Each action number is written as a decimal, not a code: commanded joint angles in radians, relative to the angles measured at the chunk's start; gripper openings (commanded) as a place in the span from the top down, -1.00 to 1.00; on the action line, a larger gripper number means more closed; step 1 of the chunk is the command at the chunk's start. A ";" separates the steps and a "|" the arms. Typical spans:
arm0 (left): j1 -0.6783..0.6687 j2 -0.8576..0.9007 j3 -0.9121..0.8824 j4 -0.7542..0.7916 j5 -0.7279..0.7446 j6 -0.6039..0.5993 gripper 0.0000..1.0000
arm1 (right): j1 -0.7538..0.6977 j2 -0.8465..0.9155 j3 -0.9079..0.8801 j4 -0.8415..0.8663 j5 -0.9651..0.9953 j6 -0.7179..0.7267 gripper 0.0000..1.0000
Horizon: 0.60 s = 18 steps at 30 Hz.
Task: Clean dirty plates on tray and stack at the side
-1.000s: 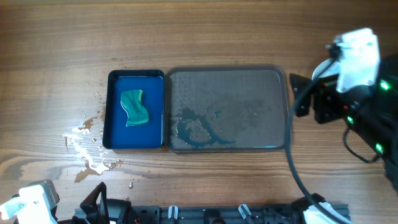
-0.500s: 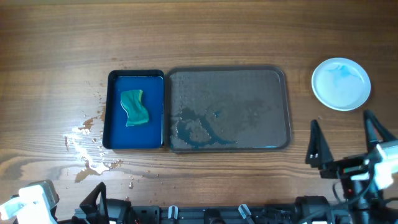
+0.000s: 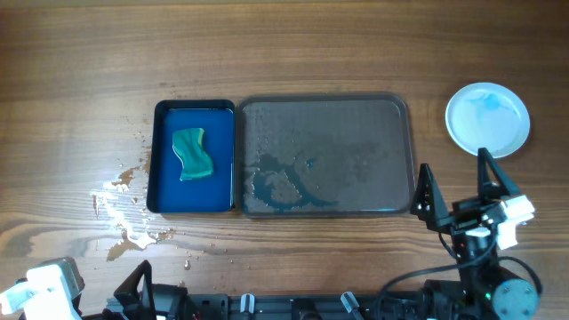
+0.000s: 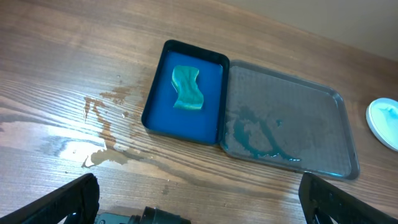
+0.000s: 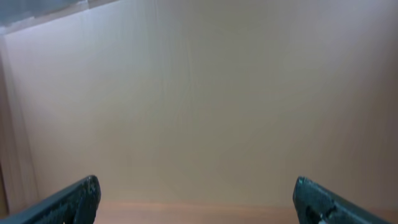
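Note:
The dark grey tray [image 3: 400, 116] lies mid-table with no plates on it, only a wet blue-green smear; it also shows in the left wrist view [image 4: 323, 106]. A white plate [image 3: 487, 119] with a bluish tint lies on the table right of the tray, its edge showing in the left wrist view [image 4: 384, 121]. I cannot tell whether more plates lie under it. My right gripper [image 3: 458, 189] is open and empty near the front edge, below the plate; its wrist view shows only a blank wall between the fingers [image 5: 196, 199]. My left gripper [image 4: 199, 199] is open and empty at the front left.
A smaller deep-blue tray [image 3: 164, 169] touches the grey tray's left side and holds a green sponge [image 3: 193, 153]. Spilled water [image 3: 124, 209] spreads on the wood left of and in front of it. The arm bases sit along the front edge.
My right arm has pulled away from the far right, uncovering the white plate, and drawn back to the front edge. Its open gripper has since shifted a little left. The left arm has not moved.

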<state>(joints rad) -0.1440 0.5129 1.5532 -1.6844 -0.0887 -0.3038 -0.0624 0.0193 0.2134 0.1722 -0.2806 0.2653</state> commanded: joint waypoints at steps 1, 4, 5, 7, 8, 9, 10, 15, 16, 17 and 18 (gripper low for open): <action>-0.005 -0.002 0.003 0.001 -0.013 0.005 -1.00 | -0.005 -0.015 -0.140 0.166 0.032 0.157 -0.99; -0.005 -0.002 0.003 0.001 -0.013 0.005 -1.00 | -0.005 -0.016 -0.209 0.223 0.078 0.275 -0.99; -0.005 -0.002 0.003 0.001 -0.013 0.005 -1.00 | -0.005 -0.016 -0.209 0.211 0.080 0.275 -0.99; -0.005 -0.002 0.003 0.001 -0.013 0.005 -1.00 | -0.005 -0.016 -0.209 0.167 0.090 0.269 -0.99; -0.005 -0.002 0.003 0.001 -0.013 0.005 -1.00 | -0.005 -0.016 -0.209 0.124 0.089 0.265 -0.99; -0.005 -0.002 0.003 0.001 -0.013 0.005 -1.00 | -0.005 -0.016 -0.209 0.061 0.089 0.266 -0.99; -0.005 -0.002 0.003 0.001 -0.013 0.005 -1.00 | -0.005 -0.016 -0.209 -0.001 0.089 0.266 -1.00; -0.005 -0.002 0.003 0.001 -0.013 0.005 -1.00 | -0.005 -0.016 -0.209 -0.155 0.064 0.071 -0.99; -0.005 -0.002 0.003 0.001 -0.013 0.005 -1.00 | -0.005 -0.016 -0.209 -0.156 0.070 0.063 -0.99; -0.005 -0.002 0.003 0.001 -0.013 0.005 -1.00 | -0.005 -0.016 -0.209 -0.156 0.064 0.018 -0.99; -0.005 -0.002 0.003 0.001 -0.013 0.005 -1.00 | -0.005 -0.016 -0.209 -0.156 0.057 -0.050 -1.00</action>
<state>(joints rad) -0.1440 0.5129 1.5532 -1.6840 -0.0887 -0.3042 -0.0624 0.0128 0.0063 0.0139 -0.2024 0.3641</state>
